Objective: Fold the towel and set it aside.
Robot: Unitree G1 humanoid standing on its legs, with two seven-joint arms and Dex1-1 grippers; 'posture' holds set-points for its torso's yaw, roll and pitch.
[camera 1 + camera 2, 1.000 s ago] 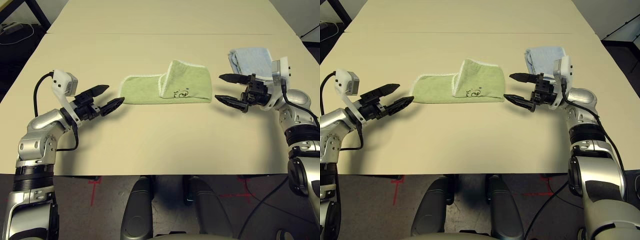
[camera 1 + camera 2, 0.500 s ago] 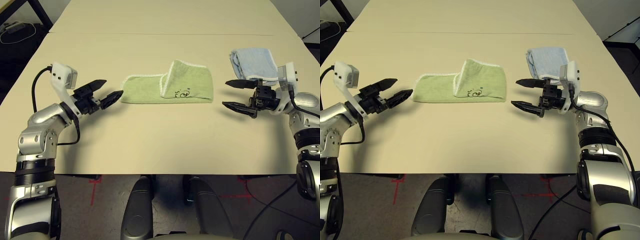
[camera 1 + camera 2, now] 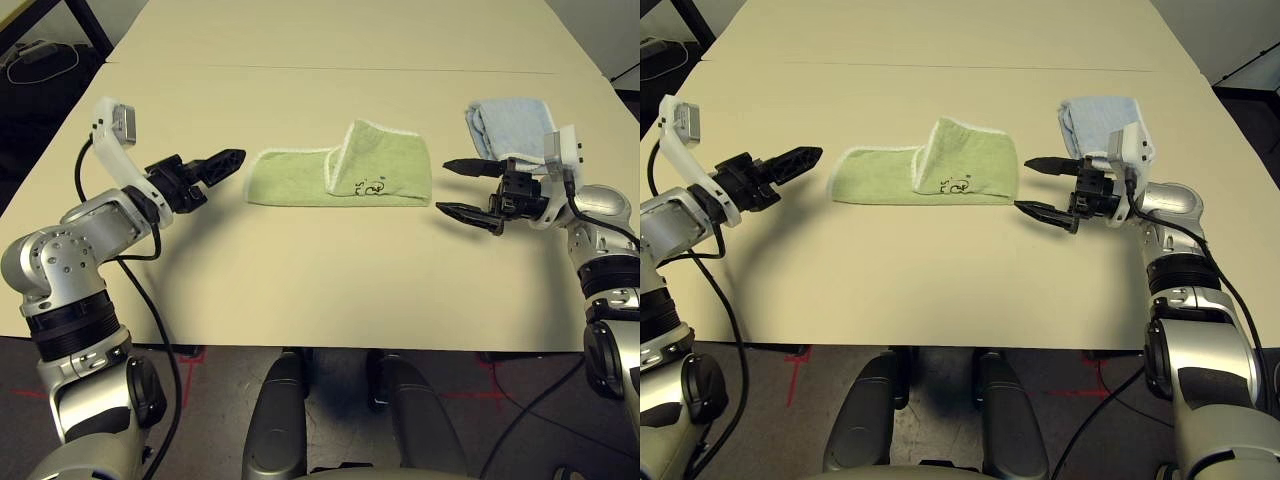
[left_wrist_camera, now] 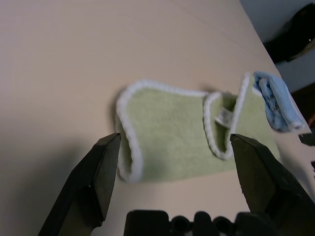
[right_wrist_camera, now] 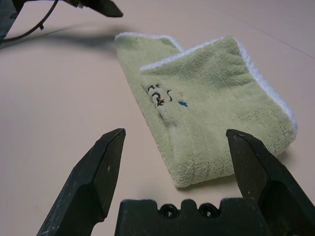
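Observation:
The light green towel (image 3: pixel 340 178) lies folded on the table's middle, white edging showing. Its right part is doubled over, with the dark scribble mark on top. My left gripper (image 3: pixel 226 164) hovers open just off the towel's left end, pointing at it. In the left wrist view the towel (image 4: pixel 172 147) lies beyond the spread fingers (image 4: pixel 101 172). My right gripper (image 3: pixel 444 188) stands open a short way off the towel's right end, nothing between its fingers. The right wrist view shows the towel (image 5: pixel 206 98) ahead of the open gripper (image 5: pixel 174 133).
A pale blue folded towel (image 3: pixel 508 125) lies at the right, just behind my right gripper. The tan table (image 3: pixel 320 280) is bare in front of the green towel and at the back. Dark floor lies beyond the left edge.
My left arm has swung outward and its gripper has risen and turned toward the towel's left end. The right gripper has hardly moved. The towel has not moved.

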